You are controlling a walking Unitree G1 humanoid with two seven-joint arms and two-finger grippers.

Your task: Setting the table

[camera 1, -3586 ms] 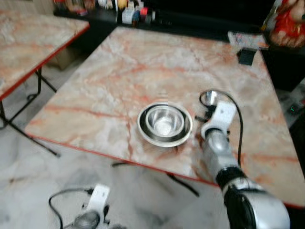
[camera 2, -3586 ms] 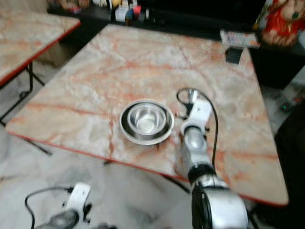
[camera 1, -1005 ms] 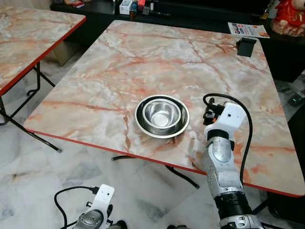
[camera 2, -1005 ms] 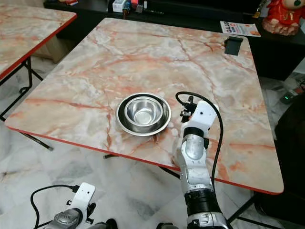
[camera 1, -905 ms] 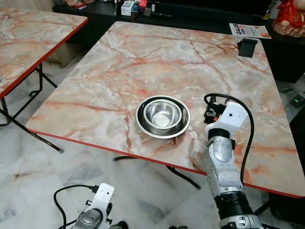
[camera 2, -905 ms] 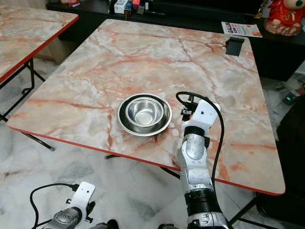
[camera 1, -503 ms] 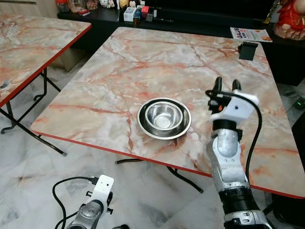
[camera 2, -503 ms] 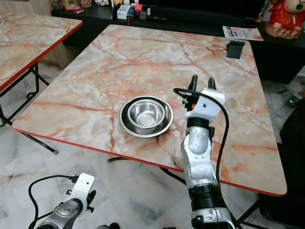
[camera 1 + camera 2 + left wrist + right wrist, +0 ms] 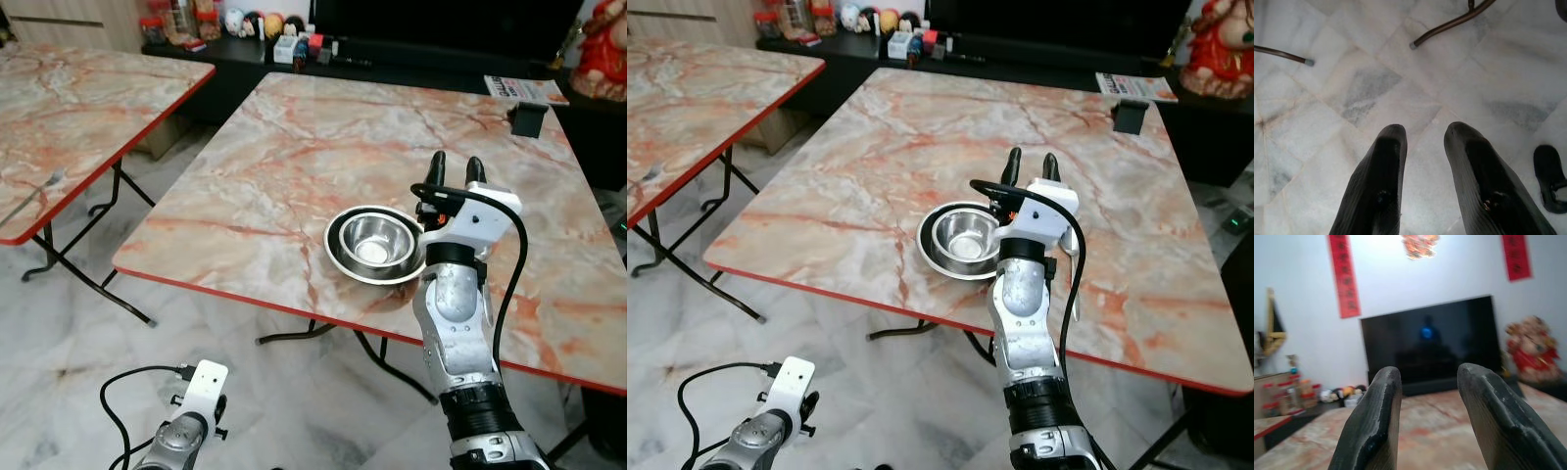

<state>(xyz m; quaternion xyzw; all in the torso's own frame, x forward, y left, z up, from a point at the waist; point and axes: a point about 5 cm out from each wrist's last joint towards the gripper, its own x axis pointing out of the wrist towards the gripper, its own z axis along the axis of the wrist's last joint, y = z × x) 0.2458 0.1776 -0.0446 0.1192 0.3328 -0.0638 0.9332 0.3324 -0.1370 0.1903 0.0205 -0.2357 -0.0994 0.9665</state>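
A marble counter (image 9: 294, 147) with a red edge stood on a pale tiled floor (image 9: 78, 343), a steel bowl (image 9: 373, 242) sitting in a plate (image 9: 338, 253) near its front edge. The right gripper (image 9: 453, 168) was raised just beside the bowl, fingers (image 9: 1374, 426) parted and empty. The left gripper (image 9: 1422, 142) hung low over the floor, fingers likewise apart.

Even indoor light fills both head views, sharp throughout, with soft glare on the marble table (image 9: 294, 147) and the steel bowl (image 9: 372, 240). The right wrist view is soft, perhaps out of focus, facing a wall with a dark TV.
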